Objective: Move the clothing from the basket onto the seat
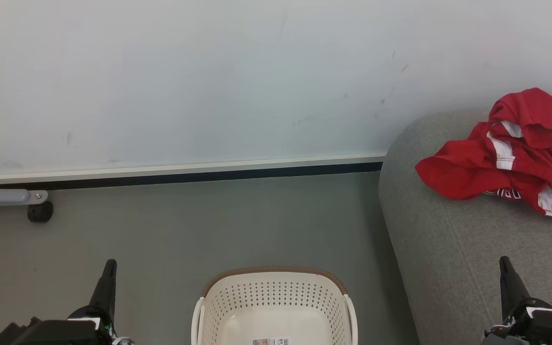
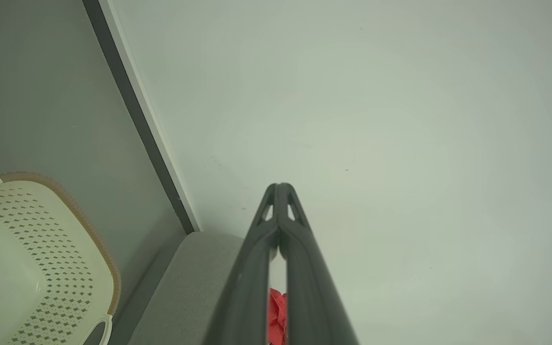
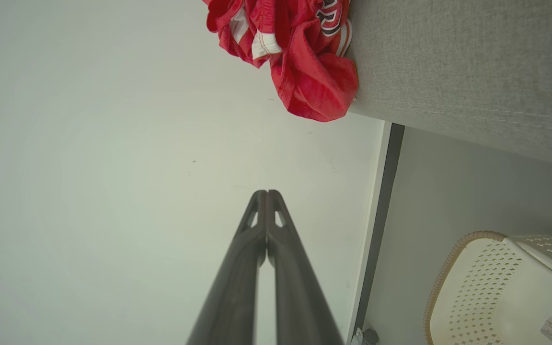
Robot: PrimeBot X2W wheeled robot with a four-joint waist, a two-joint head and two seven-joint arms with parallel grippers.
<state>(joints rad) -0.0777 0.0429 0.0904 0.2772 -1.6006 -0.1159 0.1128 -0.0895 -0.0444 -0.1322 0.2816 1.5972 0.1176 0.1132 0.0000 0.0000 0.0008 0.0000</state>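
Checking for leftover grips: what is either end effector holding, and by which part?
Nothing: left end effector and right end effector are shut, empty.

Red white-banded clothing [image 1: 520, 158], cream basket [image 1: 276, 297]

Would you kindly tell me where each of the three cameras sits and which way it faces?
Head view: on the head, facing forward and down at wall, floor, basket, sofa and clothing; left gripper and right gripper at bottom corners.
Left wrist view: on the left wrist, facing the wall along its shut fingers.
Right wrist view: on the right wrist, facing the wall along its shut fingers.
Shared: all three show basket, sofa and clothing.
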